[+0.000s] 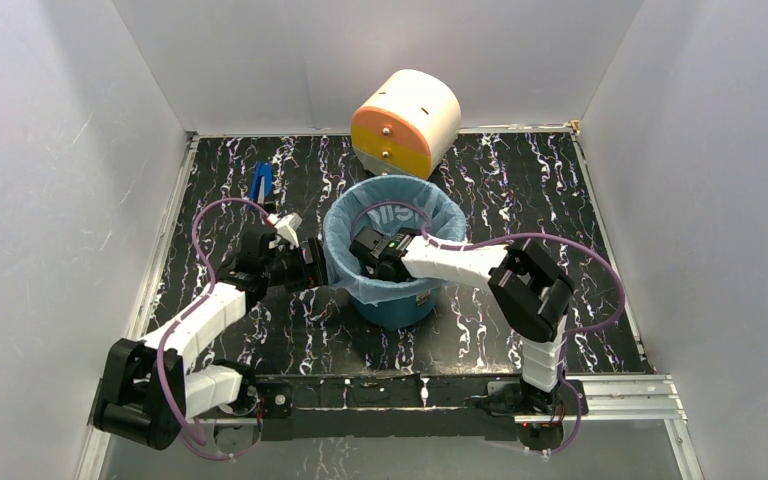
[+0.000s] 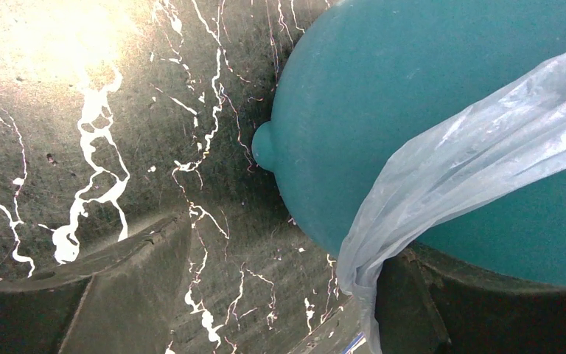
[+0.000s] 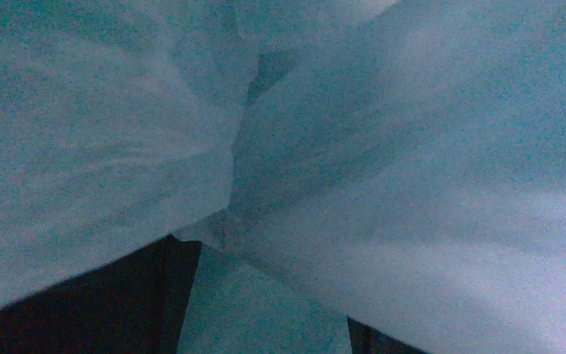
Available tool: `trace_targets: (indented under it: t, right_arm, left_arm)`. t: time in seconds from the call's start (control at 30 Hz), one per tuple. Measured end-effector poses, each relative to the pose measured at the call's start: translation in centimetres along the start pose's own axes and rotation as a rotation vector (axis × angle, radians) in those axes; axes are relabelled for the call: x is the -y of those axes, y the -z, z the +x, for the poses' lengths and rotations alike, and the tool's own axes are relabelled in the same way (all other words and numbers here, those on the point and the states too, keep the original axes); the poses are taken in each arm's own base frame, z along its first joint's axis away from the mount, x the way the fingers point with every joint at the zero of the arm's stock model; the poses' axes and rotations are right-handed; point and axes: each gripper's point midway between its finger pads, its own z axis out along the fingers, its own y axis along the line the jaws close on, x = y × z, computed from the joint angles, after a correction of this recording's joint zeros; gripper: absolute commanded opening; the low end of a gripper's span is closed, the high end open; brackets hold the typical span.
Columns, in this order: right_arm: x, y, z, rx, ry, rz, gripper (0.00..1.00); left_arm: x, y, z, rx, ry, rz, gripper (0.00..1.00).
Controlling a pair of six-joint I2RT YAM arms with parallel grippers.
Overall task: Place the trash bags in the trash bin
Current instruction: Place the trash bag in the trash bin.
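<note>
At the left wall of the trash bin (image 2: 427, 110), the left fingers (image 2: 125, 295) stand apart, with table (image 2: 59, 147) showing between them. A gathered strand of the light-blue trash bag (image 2: 486, 147) runs taut against the inner edge of one. Down inside the bin, the right fingers (image 3: 103, 310) are apart too, amid the bag's folds. The bag lines the bin mid-table, its edge draped over the rim. Beyond, at the far edge, sits a cream-and-orange drum (image 1: 405, 120).
</note>
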Motion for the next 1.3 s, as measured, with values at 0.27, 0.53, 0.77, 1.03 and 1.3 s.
trace_targets:
  t: [0.27,0.53,0.77,1.03,1.3]
  right_arm:
    - [0.2,-0.1,0.1,-0.004,-0.004,-0.004,0.75]
    - [0.2,-0.3,0.9,-0.024,0.001,-0.020,0.75]
    - [0.4,-0.2,1.1,-0.033,-0.001,-0.005,0.76]
    - [0.2,2.1,0.0,0.019,-0.026,-0.008,0.77]
    - [-0.2,5.1,-1.4,0.112,-0.052,-0.030,0.77]
  left_arm:
    - [0.0,0.2,0.0,-0.001,0.002,-0.010,0.79]
    - [0.3,1.6,-1.1,0.060,-0.035,-0.038,0.79]
    - [0.0,1.7,-1.1,0.060,-0.037,-0.061,0.79]
    - [-0.1,1.7,-1.2,0.063,-0.036,-0.068,0.79]
    - [-0.2,1.7,-1.2,0.064,-0.036,-0.068,0.79]
